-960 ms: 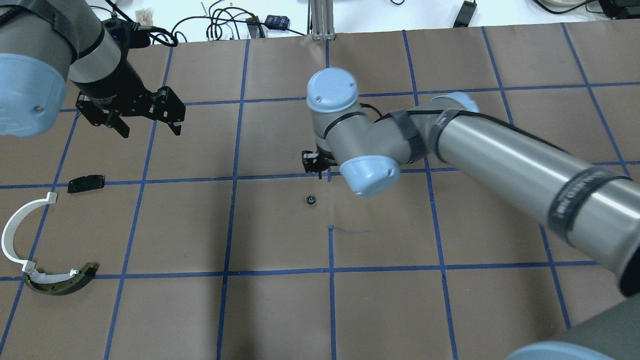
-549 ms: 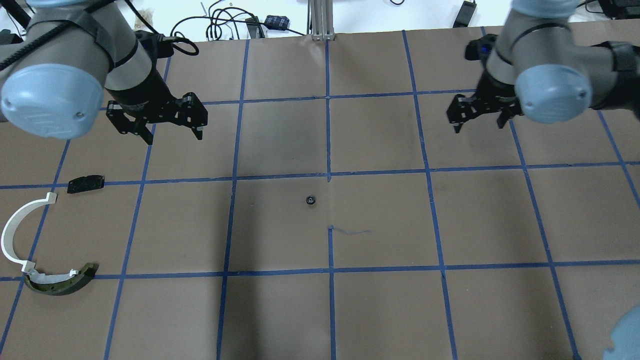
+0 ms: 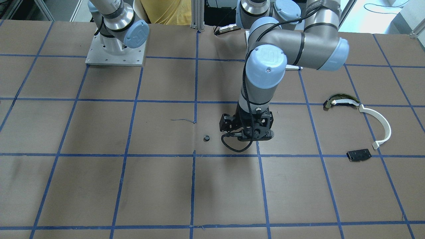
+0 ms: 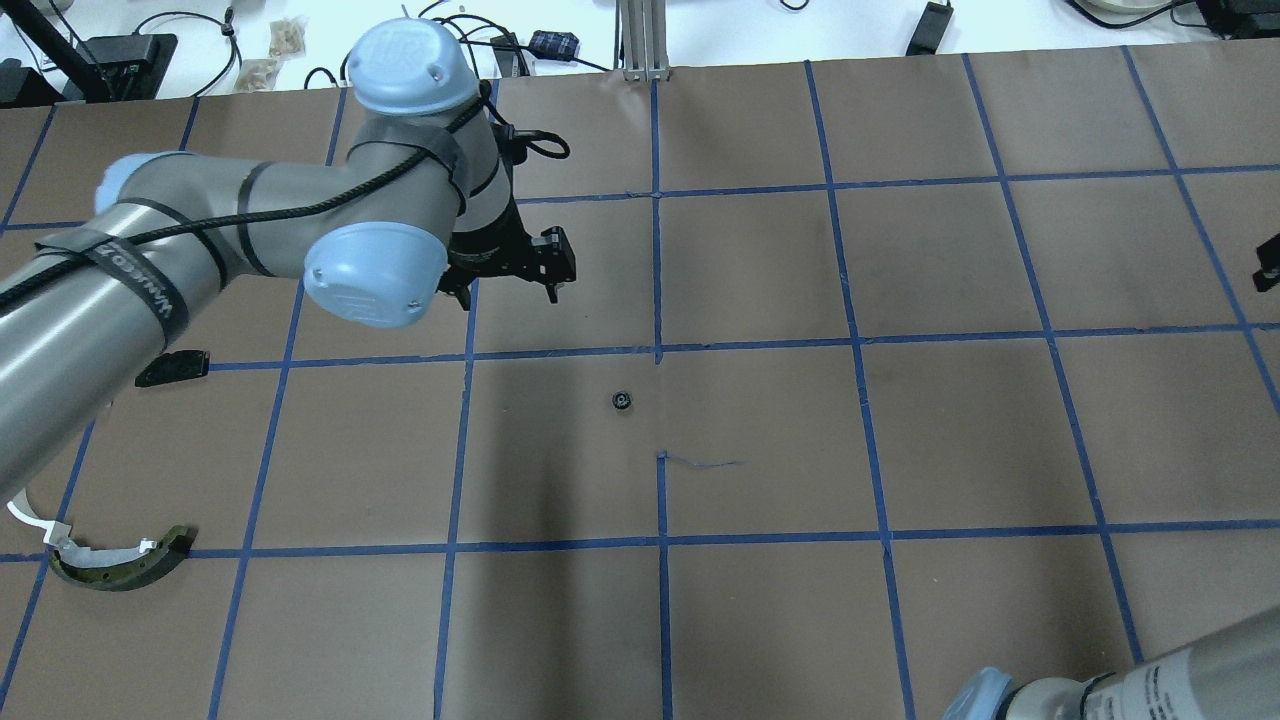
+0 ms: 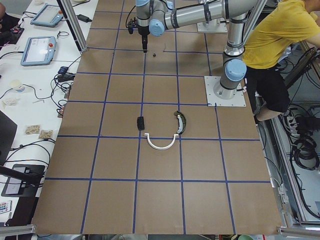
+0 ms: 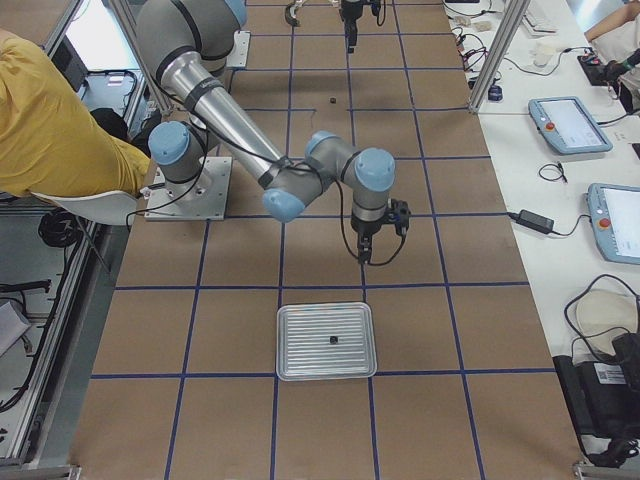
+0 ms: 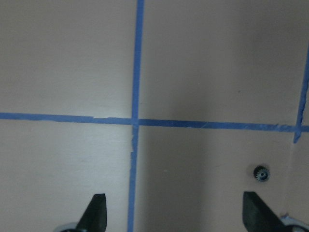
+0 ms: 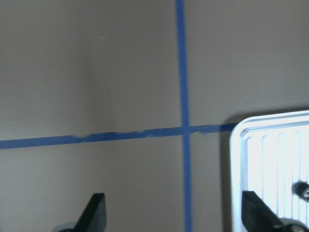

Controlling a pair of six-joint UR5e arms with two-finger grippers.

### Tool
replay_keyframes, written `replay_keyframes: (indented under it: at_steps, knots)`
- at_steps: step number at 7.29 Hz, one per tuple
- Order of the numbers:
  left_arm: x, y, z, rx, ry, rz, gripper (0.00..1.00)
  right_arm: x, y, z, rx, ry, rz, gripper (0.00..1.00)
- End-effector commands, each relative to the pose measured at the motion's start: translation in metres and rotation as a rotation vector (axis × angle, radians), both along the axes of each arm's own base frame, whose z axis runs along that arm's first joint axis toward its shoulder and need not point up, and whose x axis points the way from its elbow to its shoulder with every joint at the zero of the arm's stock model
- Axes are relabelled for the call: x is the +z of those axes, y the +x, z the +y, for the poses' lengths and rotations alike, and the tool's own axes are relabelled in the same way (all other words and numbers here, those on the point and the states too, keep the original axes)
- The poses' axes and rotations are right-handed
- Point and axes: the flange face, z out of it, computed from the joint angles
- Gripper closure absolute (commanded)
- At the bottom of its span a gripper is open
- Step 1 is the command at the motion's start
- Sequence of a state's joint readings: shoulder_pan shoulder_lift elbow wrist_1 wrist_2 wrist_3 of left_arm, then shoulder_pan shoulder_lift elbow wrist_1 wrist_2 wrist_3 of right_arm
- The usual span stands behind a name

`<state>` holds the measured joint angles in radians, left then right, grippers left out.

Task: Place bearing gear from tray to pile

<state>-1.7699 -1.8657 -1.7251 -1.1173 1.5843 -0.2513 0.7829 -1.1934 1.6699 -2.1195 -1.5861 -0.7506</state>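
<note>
The left pincer [image 7: 175,208], spread wide, hangs just beside the little gear [image 7: 262,172]. It should centre over it before dropping straight down.

Spread right gripper [image 8: 175,208], blue tape cross [image 8: 185,130], tray [image 8: 263,154] corner holding small part [image 8: 303,190]

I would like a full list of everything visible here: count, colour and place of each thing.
bearing gear: one, black, alone near the table's centre.
tray: one, silver, table's end on the robot's right.
small dark part: one, in the tray.
white arc: one, white, on the table at the robot's left.
dark curved piece: one, dark olive, at the arc's end.
black plate: one, black, near the arc, apart.
table: one, brown, blue tape grid.
person: one, yellow shirt, behind the robot.
left end effector: one, black, open, empty, near the gear.
right end effector: one, black, open, empty, beside the tray.
</note>
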Motion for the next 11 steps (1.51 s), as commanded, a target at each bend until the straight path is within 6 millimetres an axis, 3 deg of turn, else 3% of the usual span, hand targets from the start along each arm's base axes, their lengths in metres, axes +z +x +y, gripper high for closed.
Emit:
replay_keyframes:
  at_steps: [1,2,4,6,8,9,10,11]
  knots:
    - [-0.055,-0.048,0.005,0.009,0.016,0.021,0.0,-0.061,-0.108,0.028,0.111,-0.023,0.034,0.02]
    - [-0.079,-0.065,0.008,-0.013,0.035,0.016,0.0,-0.076,-0.124,0.027,0.115,-0.016,0.028,0.06]
    - [-0.109,-0.088,0.018,-0.056,0.079,0.001,0.0,-0.106,-0.143,0.045,0.121,0.012,-0.008,0.12]
    - [-0.126,-0.088,0.02,-0.061,0.112,-0.008,0.0,-0.115,-0.146,0.047,0.142,0.022,-0.017,0.17]
    - [-0.132,-0.09,0.022,-0.059,0.136,-0.003,0.03,-0.111,-0.156,0.054,0.138,0.031,-0.012,0.22]
    - [-0.132,-0.09,0.022,-0.054,0.139,0.005,0.11,-0.11,-0.156,0.054,0.138,0.032,-0.01,0.32]
    - [-0.134,-0.09,0.026,-0.054,0.164,-0.001,0.2,-0.11,-0.155,0.054,0.14,0.029,-0.014,0.56]
    - [-0.138,-0.088,0.029,-0.054,0.177,-0.006,0.22,-0.112,-0.155,0.055,0.14,0.032,-0.017,0.66]
